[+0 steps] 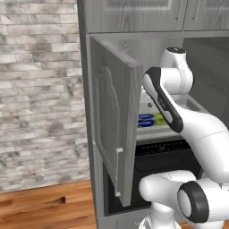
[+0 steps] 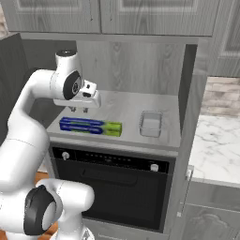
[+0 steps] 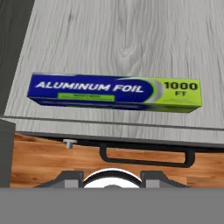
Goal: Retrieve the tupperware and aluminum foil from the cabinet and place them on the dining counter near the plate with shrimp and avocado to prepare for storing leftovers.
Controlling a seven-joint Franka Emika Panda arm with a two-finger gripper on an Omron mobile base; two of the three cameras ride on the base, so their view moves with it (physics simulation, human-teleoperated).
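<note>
I see foil box [image 3: 114,92] flat on shelf [image 2: 123,108], long axis along front edge, green end toward tub [image 2: 151,123]. Tool [image 2: 79,110] hovers above it, holding nothing; opening unclear.

Aluminum foil [image 3: 114,93] flat on cabinet shelf [image 3: 131,39], label up.

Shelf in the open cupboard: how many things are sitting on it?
2: the aluminum foil box lies near the front left under the gripper; the tupperware sits to its right. The shelf shows nothing else.
</note>
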